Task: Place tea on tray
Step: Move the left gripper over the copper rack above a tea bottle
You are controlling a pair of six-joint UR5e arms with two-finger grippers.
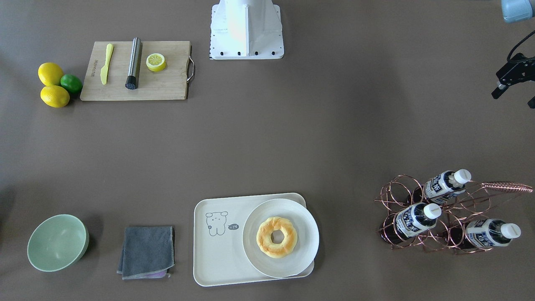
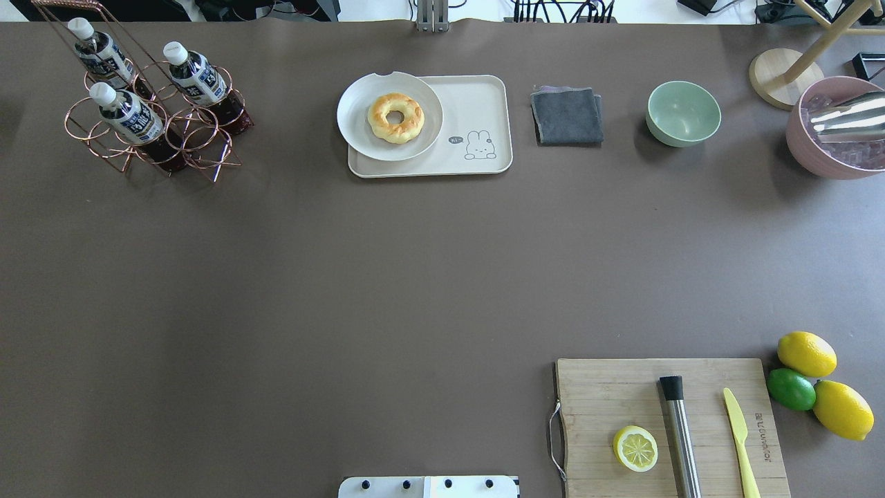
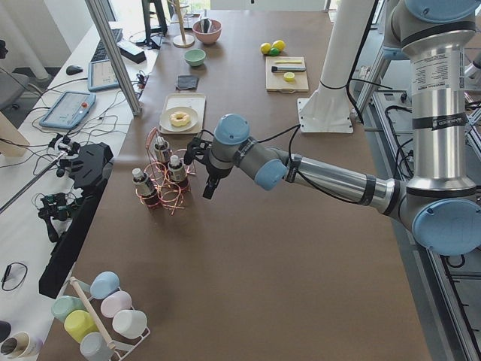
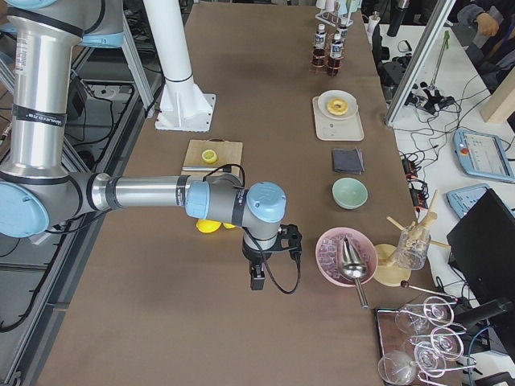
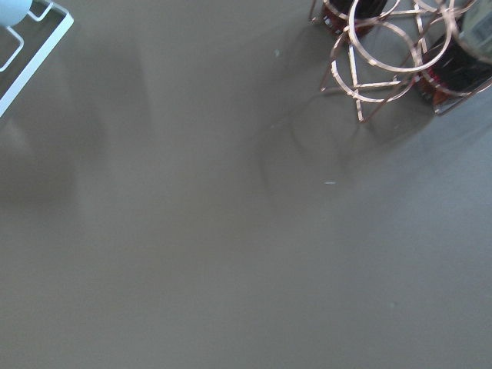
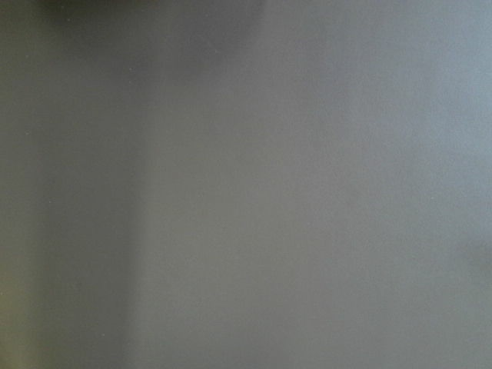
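Near the copper wire rack (image 1: 508, 186), on its robot-base side, the left hand (image 1: 515, 96) hovers with fingers spread, grasping nothing. Three bottles of tea (image 1: 413, 220) stand upright in that rack, well apart from the tray (image 1: 217, 255), which carries a plate (image 1: 307, 246) with a doughnut (image 1: 263, 238). The right hand (image 4: 256, 277) is open.
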